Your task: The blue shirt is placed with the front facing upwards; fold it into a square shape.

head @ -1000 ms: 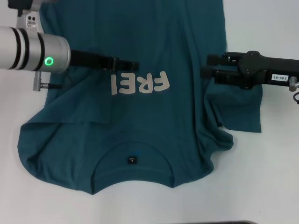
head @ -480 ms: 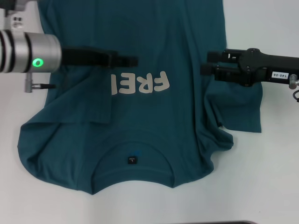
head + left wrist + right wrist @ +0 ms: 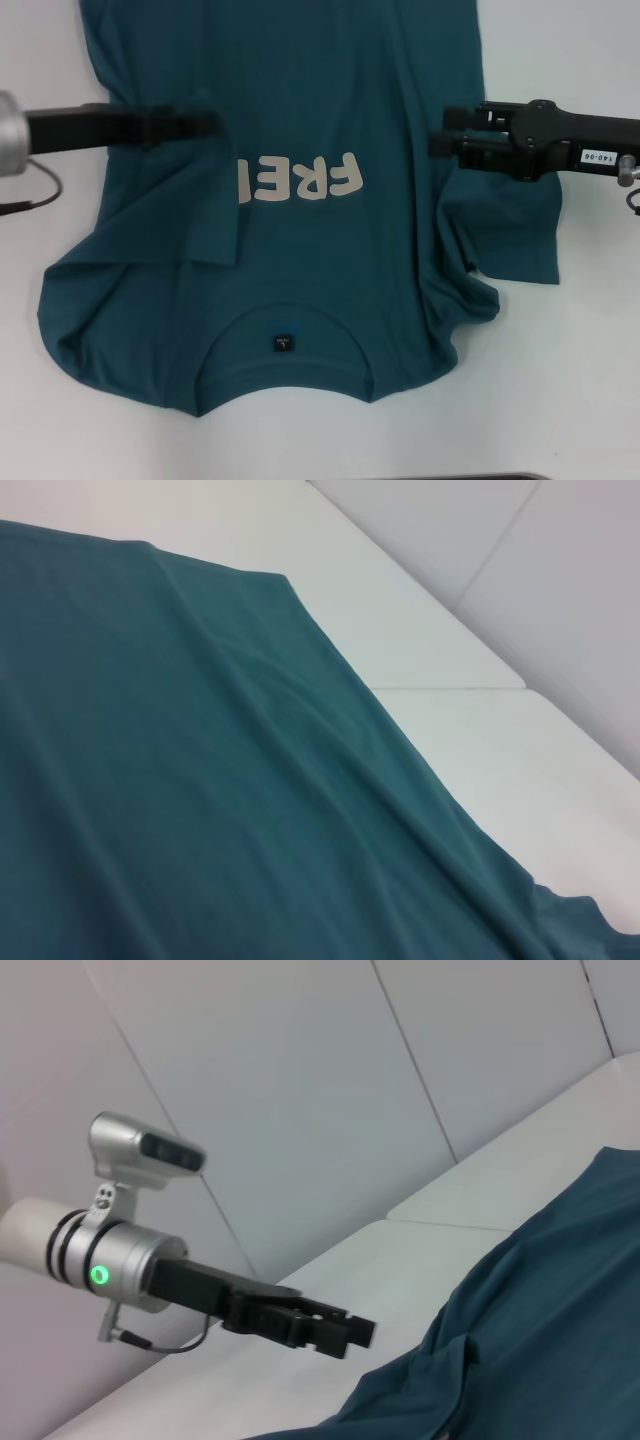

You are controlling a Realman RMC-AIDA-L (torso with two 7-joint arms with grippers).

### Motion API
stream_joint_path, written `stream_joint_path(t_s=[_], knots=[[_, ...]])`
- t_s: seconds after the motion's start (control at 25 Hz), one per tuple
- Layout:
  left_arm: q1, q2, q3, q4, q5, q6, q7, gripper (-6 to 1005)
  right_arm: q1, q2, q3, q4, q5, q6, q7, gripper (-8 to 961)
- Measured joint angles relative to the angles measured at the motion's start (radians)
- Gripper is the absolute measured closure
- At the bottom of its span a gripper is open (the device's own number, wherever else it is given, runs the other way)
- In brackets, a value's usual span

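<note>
Already the large teal-blue cotton T-shirt (image 3: 300, 200) on the white worktop (image 3: 560, 400) has only the left sleeve folded inward, collar nearest the robot; lengthwise folding remains. Left gripper (image 3: 195, 123) and right gripper (image 3: 440, 145) hover above it, at least partly open and empty.

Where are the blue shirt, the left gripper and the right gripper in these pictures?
blue shirt (image 3: 320, 270): head view, on the chest below the letters.
left gripper (image 3: 205, 122): head view, at its fingertips over the shirt's left side.
right gripper (image 3: 438, 146): head view, at its fingertips by the shirt's right side.
</note>
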Motion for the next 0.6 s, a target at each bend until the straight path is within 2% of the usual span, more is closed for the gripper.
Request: stream_joint_path(t_s=[0.28,0.6], knots=[[0.1,0.012,-0.079,-0.067,-0.001,0.08,0.015,245,0.002,-0.001,0.0,0.0,0.0,0.004,0.002,486],[0.143,0.017,-0.242,-0.078,-0.001,0.236,0.127,244,0.003,-0.001,0.0,0.004,0.018,0.009,0.001,487]])
